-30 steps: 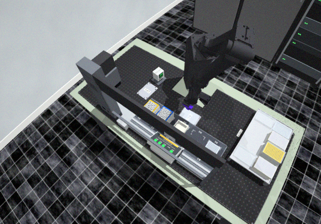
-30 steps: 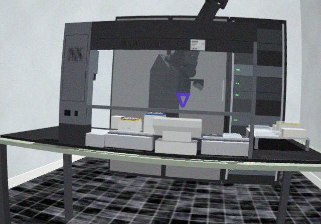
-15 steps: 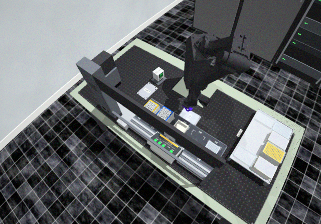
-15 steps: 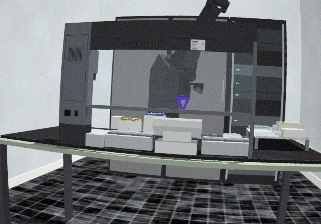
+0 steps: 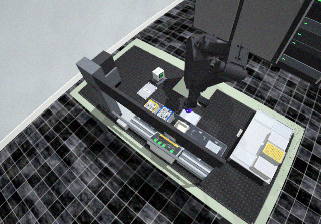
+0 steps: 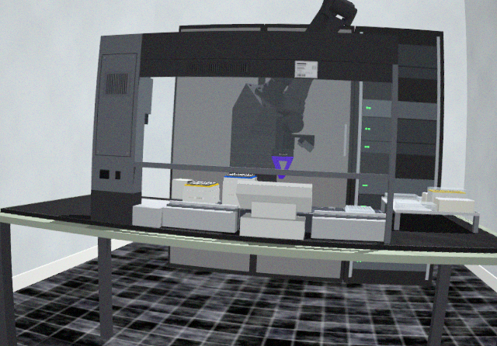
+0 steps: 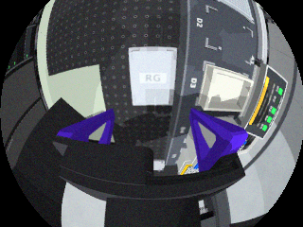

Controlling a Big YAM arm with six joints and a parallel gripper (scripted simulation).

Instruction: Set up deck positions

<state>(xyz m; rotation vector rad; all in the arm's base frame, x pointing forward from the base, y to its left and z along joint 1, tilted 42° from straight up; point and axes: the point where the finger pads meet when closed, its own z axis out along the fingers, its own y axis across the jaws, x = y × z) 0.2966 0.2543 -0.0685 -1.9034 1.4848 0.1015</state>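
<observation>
Two tip racks (image 5: 158,109) stand just beside the open tool (image 5: 187,110).

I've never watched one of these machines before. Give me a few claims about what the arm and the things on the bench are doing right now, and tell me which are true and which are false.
1. The gripper is open and holds nothing. True.
2. The gripper hangs over the shelf with the yellow rack. False: it hangs beside the pale RG plate, near the middle of the deck; the shelf is off to one side.
3. The reservoir on the deck has a lid on it. False: it is open on top.
4. A yellow-rimmed rack and a blue-rimmed rack stand side by side. True.
5. A sample plate sits at the deck's end nearest the shelf. True.
</observation>
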